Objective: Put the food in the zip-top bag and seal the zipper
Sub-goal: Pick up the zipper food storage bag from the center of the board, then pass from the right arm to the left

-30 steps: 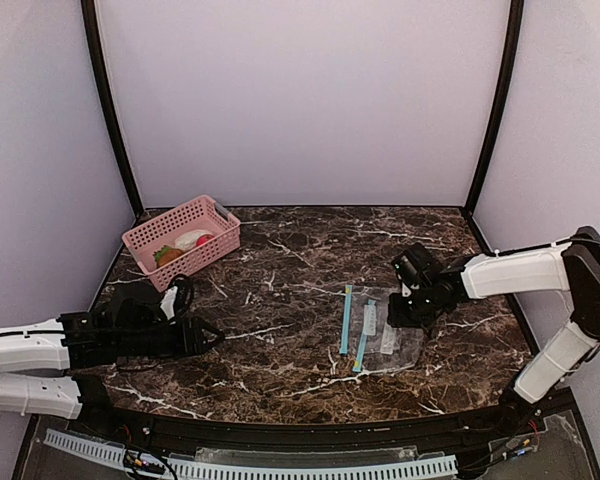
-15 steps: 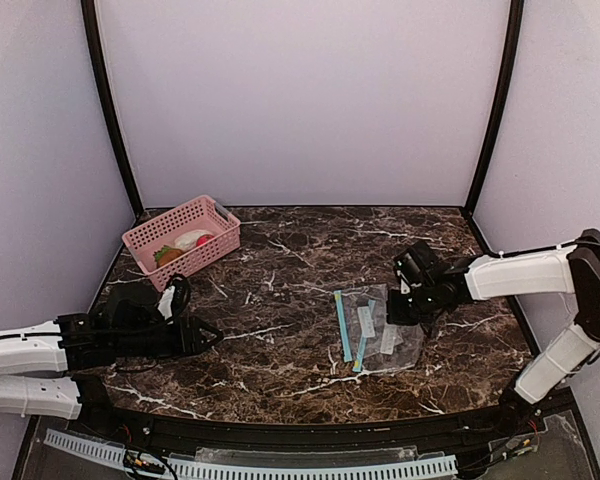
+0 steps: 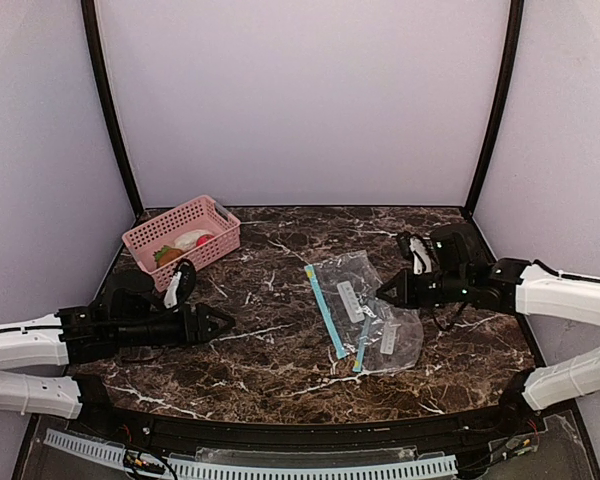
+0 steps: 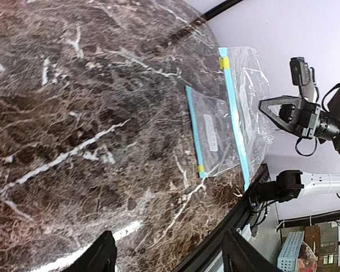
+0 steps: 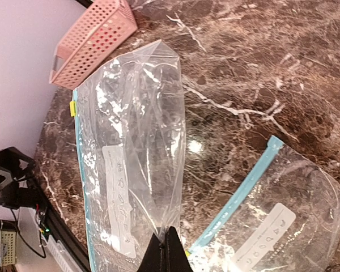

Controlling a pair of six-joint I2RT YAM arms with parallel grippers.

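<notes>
The food lies in the pink basket [image 3: 223, 232] at the back left: a brown-orange bun [image 3: 168, 256], a whitish piece [image 3: 189, 240] and a red ball [image 3: 204, 240]. My right gripper [image 3: 384, 293] [image 5: 169, 242] is shut on a corner of a clear zip-top bag [image 3: 340, 288] [image 5: 130, 153] [image 4: 246, 85] with a teal zipper strip. It holds the bag raised off the marble, with the strip hanging toward the left. My left gripper [image 3: 223, 322] [image 4: 170, 258] is open and empty, low over the table left of the bag.
A second zip-top bag [image 3: 392, 340] [image 5: 277, 226] [image 4: 212, 127] lies flat on the marble under and right of the raised one. The pink basket [image 5: 90, 42] stands by the left wall. The table's near edge [image 4: 238, 209] runs close to my left fingers.
My right gripper has shut on one bag, lifted it and carried it up and to the left, off the other bag. My left gripper has slid a little to the right.
</notes>
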